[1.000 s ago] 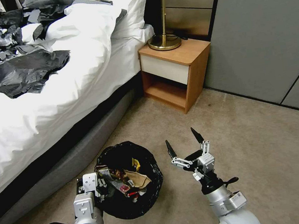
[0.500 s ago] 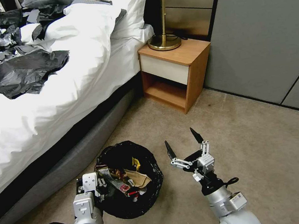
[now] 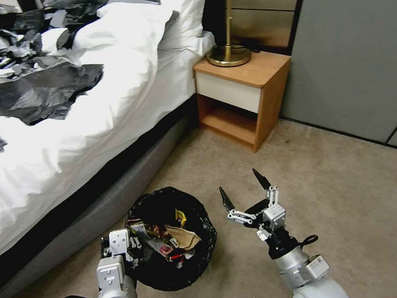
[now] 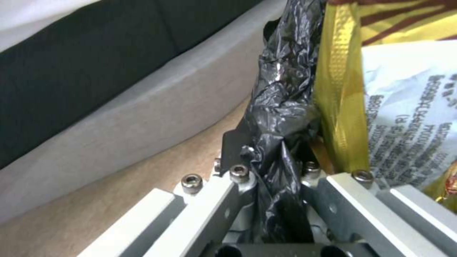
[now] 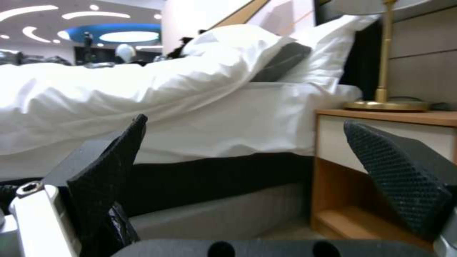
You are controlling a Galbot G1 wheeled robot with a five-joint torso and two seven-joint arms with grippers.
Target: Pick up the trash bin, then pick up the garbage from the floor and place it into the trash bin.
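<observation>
The trash bin (image 3: 205,248), lined with a glossy black bag, is low in the head view beside the bed base. Garbage (image 3: 173,240) lies inside it: yellow and foil wrappers, a brown paper bag and a red-white carton. My left gripper (image 3: 131,246) is shut on the bin's near-left rim. In the left wrist view, my left gripper (image 4: 274,171) pinches the black liner (image 4: 281,89) next to a gold wrapper (image 4: 340,89). My right gripper (image 3: 241,186) hangs open and empty just right of the bin, apart from it. The right wrist view shows my right gripper (image 5: 245,142) facing the bed.
The white bed (image 3: 86,128) with black plastic sheets (image 3: 39,90) fills the left side. A wooden nightstand (image 3: 250,95) with a brass lamp (image 3: 229,54) stands behind the bin. Grey wall panels (image 3: 354,45) close the right. Bare carpet (image 3: 358,207) spreads to the right.
The whole head picture has slid slightly to the right, so the camera has moved. Both arms and the bin keep their places in the view.
</observation>
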